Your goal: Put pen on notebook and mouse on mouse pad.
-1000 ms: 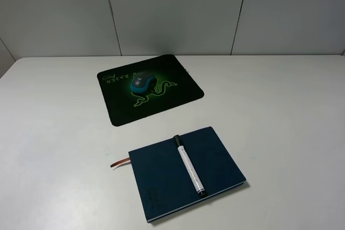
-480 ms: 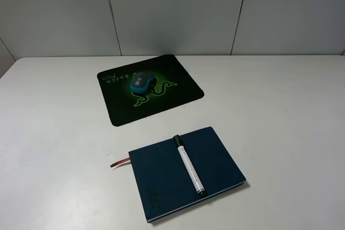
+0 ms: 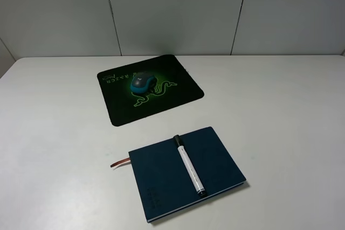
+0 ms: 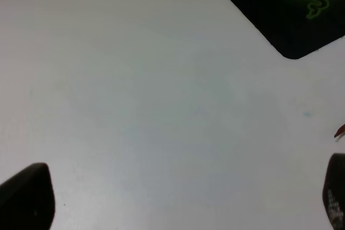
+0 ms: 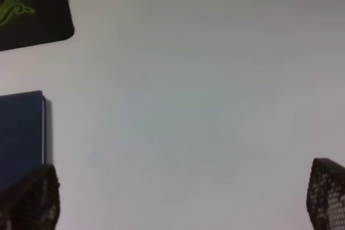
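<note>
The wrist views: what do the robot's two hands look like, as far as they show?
Only fingertips show. The left hand has dark, rounded fingertips, one with faint pale marks. The right hand has dark fingertips with a fine mesh-like texture. No cables or arms are visible.

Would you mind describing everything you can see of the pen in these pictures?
The pen is a slim marker with a white barrel, a black cap at its far end and a black tip end nearest the camera, with faint print on the barrel. It lies flat on the cover of the dark blue notebook, right of the cover's middle, running roughly from the far edge to the near edge. Nothing else touches it; neither gripper is near it.
</note>
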